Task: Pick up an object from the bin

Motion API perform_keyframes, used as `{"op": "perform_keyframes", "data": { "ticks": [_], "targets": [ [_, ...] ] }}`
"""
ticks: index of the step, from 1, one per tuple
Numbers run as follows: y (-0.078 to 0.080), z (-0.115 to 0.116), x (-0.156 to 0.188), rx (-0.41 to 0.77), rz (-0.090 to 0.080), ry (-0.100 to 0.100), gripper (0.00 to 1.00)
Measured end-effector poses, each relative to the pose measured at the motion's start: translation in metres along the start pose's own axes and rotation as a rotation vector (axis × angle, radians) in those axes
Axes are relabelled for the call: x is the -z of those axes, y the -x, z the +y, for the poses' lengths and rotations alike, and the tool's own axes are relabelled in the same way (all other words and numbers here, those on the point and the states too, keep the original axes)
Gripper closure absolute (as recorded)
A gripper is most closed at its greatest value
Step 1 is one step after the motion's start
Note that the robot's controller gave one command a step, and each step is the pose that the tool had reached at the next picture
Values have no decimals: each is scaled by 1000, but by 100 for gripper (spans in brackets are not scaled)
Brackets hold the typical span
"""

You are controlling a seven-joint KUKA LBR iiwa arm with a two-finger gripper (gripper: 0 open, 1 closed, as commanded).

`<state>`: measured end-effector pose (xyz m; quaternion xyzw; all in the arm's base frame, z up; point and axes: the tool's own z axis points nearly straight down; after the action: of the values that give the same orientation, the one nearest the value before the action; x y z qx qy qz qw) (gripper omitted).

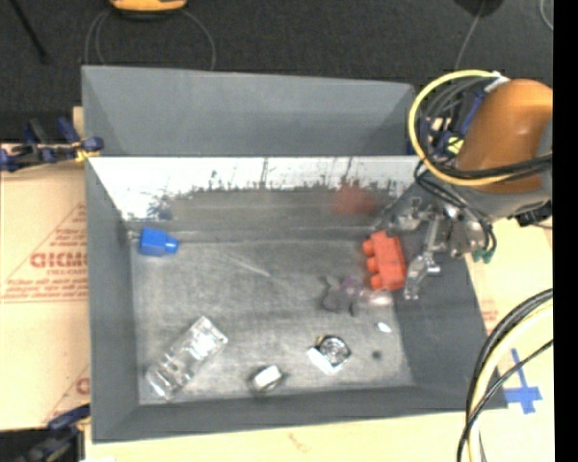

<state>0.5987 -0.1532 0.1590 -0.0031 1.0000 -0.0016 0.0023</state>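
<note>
Nearest the lens: orange wrist cover (509, 128) of the arm, at the right of the camera view, ringed by looping yellow and black cables (432, 123).
Gripper: the gripper (414, 254) sits under that cover, low inside the grey bin (250, 123), close to its right wall and towards the back right corner.
Grip: cannot tell whether it is open or closed, or whether it has hold of anything. Its metal parts overlap the right edge of the block beside it.
Task's thing: an orange-red block (383, 261), ridged and oblong, lies on the bin floor. It is just beside the gripper on its left, with its long side running roughly front to back.
Closest neighbour: a dark grey-purple lump (340, 295), just to the front and left of the block.
Right front: a small pale scrap (383, 328) on the floor, apart from the block.
Front middle: a silver and white piece (329, 352), with a small white piece (267, 377) to its left, near the front wall.
Front left: a clear plastic piece (185, 356), lying at a slant, well apart from the gripper.
Back left: a blue cap (157, 243), near the foot of the left wall, far from everything else.
</note>
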Motion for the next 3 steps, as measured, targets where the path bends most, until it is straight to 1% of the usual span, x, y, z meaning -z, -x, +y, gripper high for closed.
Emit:
{"op": "perform_keyframes", "data": {
  "ticks": [1, 2, 3],
  "targets": [
    [-27, 5, -71, 158, 5, 6, 0],
    [-82, 60, -84, 355, -13, -5, 0],
    [-79, 101, -78, 314, -4, 4, 0]
  ]
}}
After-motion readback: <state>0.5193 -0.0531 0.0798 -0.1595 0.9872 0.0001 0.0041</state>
